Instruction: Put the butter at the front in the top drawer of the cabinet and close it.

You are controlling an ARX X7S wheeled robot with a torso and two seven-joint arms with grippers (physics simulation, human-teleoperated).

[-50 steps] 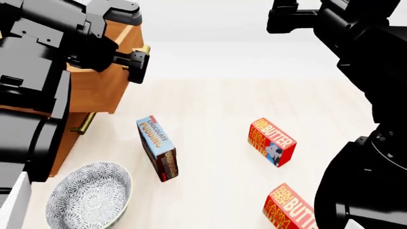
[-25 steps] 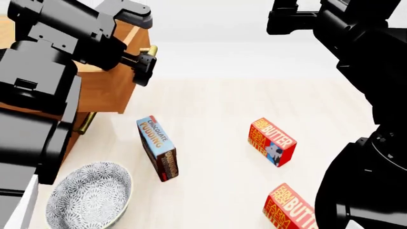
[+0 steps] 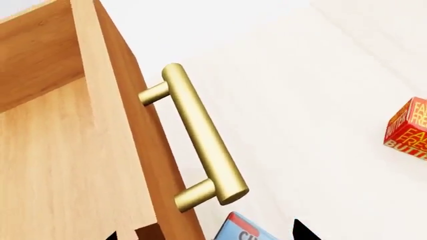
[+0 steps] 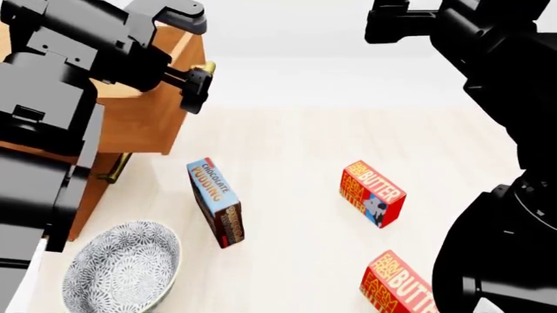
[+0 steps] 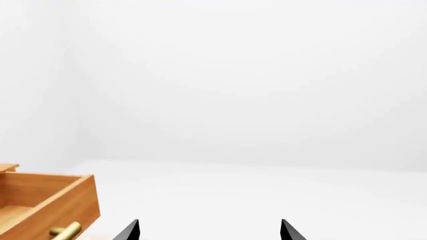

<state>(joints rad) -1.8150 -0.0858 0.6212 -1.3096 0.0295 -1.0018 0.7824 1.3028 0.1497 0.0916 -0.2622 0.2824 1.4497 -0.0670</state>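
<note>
The top drawer (image 4: 148,124) of the cabinet (image 4: 91,186) stood pulled out, its plain wooden inside open in the left wrist view. Its brass handle (image 3: 200,135) ran along the drawer front, with nothing gripping it. The left gripper (image 4: 193,91) hung just beside the handle's end at the drawer's front corner. Only two dark finger tips showed at the edge of the left wrist view, set apart with the handle not between them.

Two butter boxes lay on the tabletop (image 4: 287,143). The front butter (image 4: 396,285) sat at the near edge of the head view, partly hidden by the right arm. The other butter (image 4: 372,193) lay farther back, well apart from the drawer. A blue pudding box (image 4: 216,202) stood between the cabinet and the boxes of butter, and a patterned bowl (image 4: 122,268) rested near the cabinet's lower drawers.

The right gripper (image 5: 209,230) was raised high, away from both boxes. Its fingers (image 5: 130,231) stood apart with nothing between them, pointing towards the white wall and the open drawer's corner.
</note>
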